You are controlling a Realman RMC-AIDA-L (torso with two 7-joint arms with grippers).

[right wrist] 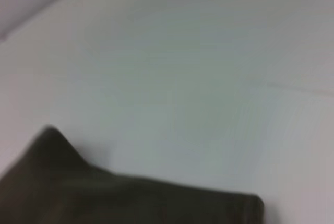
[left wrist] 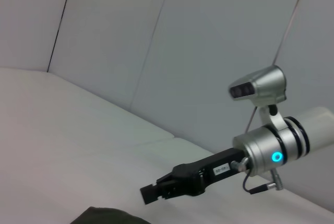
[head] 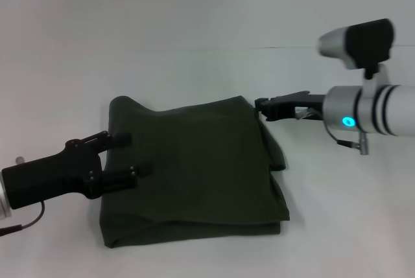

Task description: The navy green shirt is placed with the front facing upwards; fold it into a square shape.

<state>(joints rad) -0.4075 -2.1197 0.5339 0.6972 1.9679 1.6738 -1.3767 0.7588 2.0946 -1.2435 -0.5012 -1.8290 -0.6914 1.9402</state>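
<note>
Where both grippers flank it, folded shirt (head: 194,168)

Navy green shirt (head: 194,168): matt cotton-like cloth, soft, lightly creased, layered edges on the side by my right jaws. Worktop (head: 194,32) under it: smooth, matt white, faint seam lines. My left gripper (head: 126,156): matt black plastic jaws and housing. My right gripper (head: 262,107): matt black jaws on a satin silver wrist barrel, smooth white arm shell behind.
</note>
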